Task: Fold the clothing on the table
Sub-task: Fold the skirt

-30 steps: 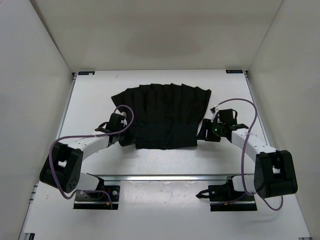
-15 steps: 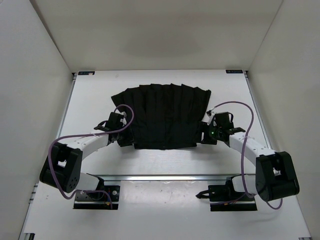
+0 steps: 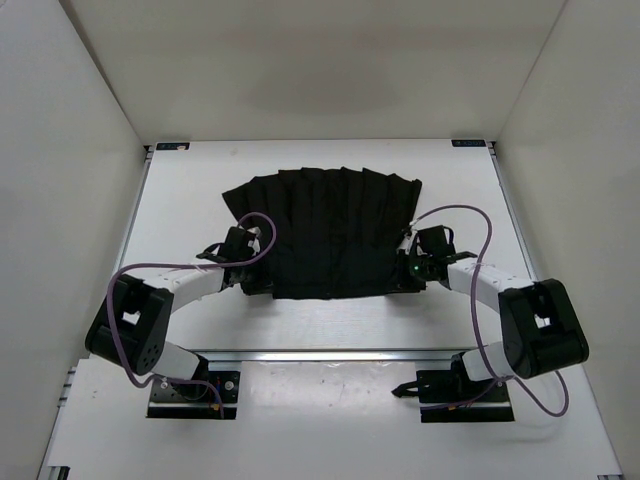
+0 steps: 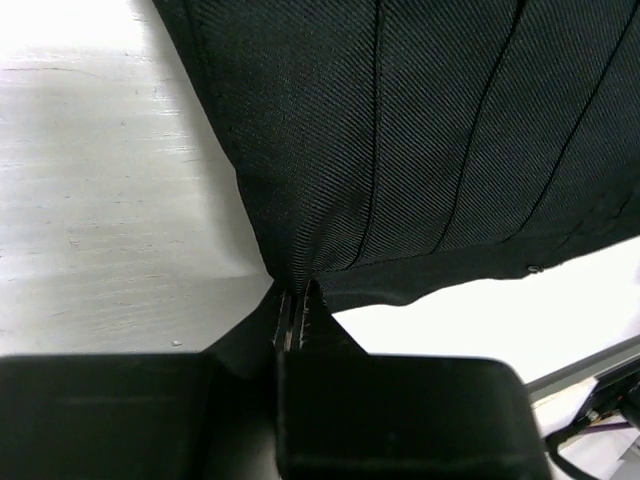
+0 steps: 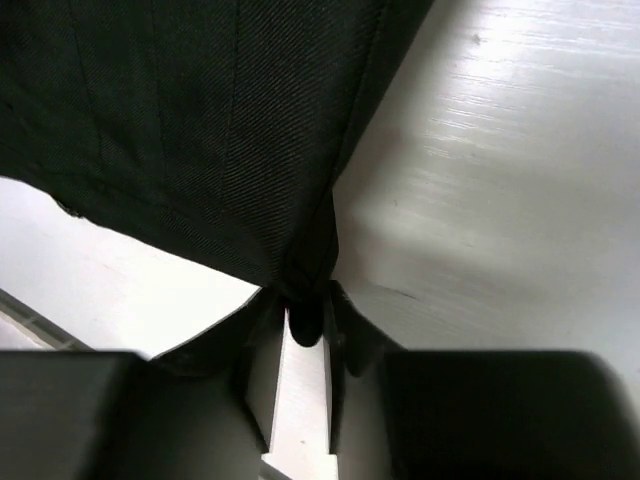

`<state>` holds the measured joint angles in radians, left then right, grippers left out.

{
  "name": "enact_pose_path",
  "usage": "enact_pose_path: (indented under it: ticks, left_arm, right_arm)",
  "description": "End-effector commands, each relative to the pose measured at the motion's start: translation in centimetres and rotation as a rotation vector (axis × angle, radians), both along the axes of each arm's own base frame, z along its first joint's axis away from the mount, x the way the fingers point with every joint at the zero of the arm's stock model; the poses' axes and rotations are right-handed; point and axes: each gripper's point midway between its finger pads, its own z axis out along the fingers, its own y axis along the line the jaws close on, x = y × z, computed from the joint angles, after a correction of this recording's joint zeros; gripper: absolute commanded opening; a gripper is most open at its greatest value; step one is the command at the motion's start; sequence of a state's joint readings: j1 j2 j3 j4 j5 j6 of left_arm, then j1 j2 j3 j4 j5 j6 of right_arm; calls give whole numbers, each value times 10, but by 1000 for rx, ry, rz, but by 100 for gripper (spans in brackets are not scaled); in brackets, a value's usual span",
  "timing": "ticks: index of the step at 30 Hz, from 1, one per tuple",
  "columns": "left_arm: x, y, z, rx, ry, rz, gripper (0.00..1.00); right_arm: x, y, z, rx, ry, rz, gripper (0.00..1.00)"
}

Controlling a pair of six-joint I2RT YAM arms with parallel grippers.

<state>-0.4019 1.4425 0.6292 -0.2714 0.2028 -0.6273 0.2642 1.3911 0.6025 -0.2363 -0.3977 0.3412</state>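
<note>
White back wall [image 3: 320, 50], faint grey patch [image 3: 320, 97], possibly shadow; white side walls [image 3: 60, 150] left, right; even light.

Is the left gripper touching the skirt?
Touching. The left wrist view shows the left gripper shut on a corner of the skirt, fabric puckering at the pinch.

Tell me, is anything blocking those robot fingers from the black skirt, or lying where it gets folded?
Nothing visible does. The left fingers and the right fingers each pinch the clothing at one of its two near corners, and no other object shows on the table around it.
</note>
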Motion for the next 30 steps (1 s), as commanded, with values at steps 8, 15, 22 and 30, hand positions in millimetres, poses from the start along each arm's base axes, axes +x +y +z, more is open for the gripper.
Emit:
enact_pose_path:
  ticks: [8,15,22,30]
  left_arm:
    - [47,1,30,15,-119,-62,0]
    - [195,-16,166,25,-434,-141,0]
    - [254,7,340,47,-825,-2,0]
    - [127,0,190,90,-540,-123,0]
  right_arm:
    - [70,5,33,-19,-122,15,0]
    - [207,-17,176,-64,-489,-21,0]
    - [245,-19,360,-102,-941,-44,1]
    - [116,-39,179,-35,-530,-73,0]
